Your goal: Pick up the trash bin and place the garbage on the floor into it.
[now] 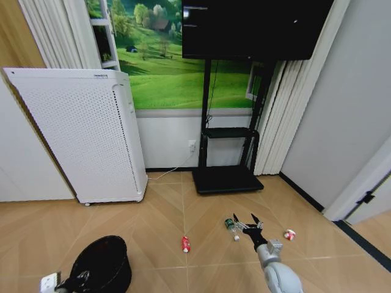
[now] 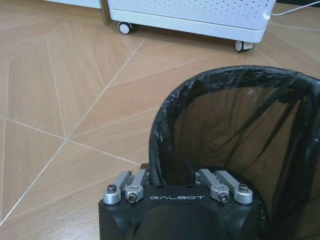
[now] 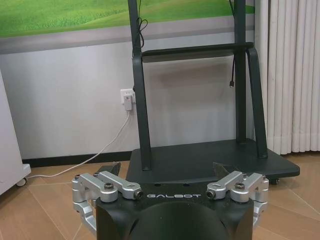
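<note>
Right gripper point(image 1: 245, 220) is hanging spread wide just over the green bottle point(image 1: 230, 224) on the floor point(image 1: 183, 207). Red-and-white piece point(image 1: 289, 234) is lying just beside it, red can point(image 1: 186, 244) nearer the trash bin point(image 1: 102, 264). Left gripper point(image 2: 175, 186) is closing on the bin's rim.

Black mesh trash bin point(image 1: 101, 265) upright on the floor; red can point(image 1: 186, 244), green bottle point(image 1: 230, 224), seemingly red-and-white piece point(image 1: 289, 234) lie apart.

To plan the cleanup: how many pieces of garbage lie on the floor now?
3: a red can at centre, a green bottle beside the open right gripper, and a red-and-white piece farther right.
</note>
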